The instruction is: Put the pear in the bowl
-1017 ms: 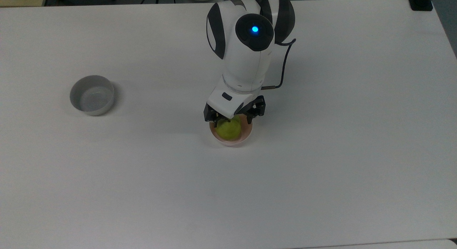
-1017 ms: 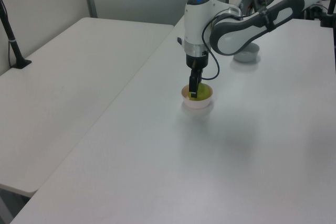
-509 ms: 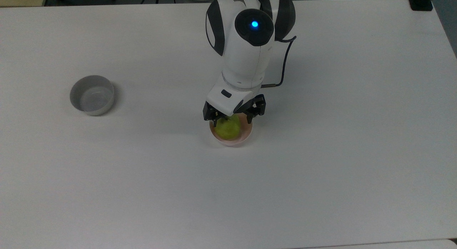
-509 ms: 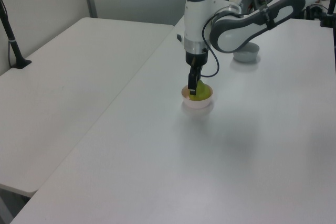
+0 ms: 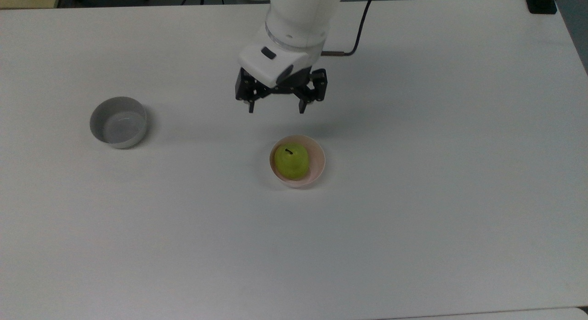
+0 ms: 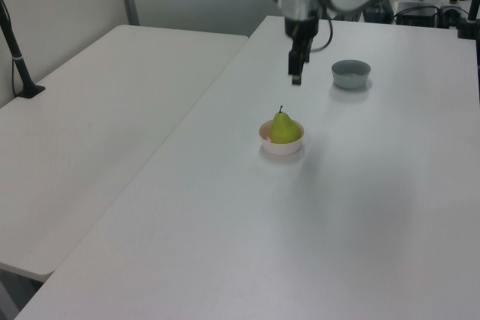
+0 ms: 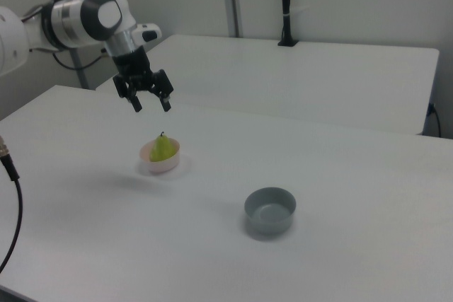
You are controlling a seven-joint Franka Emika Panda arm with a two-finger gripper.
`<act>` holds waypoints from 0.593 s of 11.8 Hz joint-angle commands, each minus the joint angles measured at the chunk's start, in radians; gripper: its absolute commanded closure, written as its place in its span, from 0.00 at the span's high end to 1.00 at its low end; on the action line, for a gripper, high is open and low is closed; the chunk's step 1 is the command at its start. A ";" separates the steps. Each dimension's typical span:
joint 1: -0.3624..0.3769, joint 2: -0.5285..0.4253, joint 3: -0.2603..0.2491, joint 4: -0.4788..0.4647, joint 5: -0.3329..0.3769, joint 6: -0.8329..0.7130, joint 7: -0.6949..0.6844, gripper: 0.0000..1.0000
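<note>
With the pear standing stem-up inside the pink bowl, I judge the placing step complete. My jaws are spread apart and empty, hanging above the surface well clear of the bowl, on the top view's upper side of it. The grey bowl sits well apart, untouched; what remains calls for nothing beyond a clean retreat.
</note>
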 commanded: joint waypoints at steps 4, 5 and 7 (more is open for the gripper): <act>-0.159 -0.242 -0.006 -0.058 0.164 -0.187 -0.124 1.00; -0.172 -0.257 -0.008 -0.060 0.166 -0.190 -0.130 1.00; -0.178 -0.280 -0.011 -0.066 0.168 -0.213 -0.130 1.00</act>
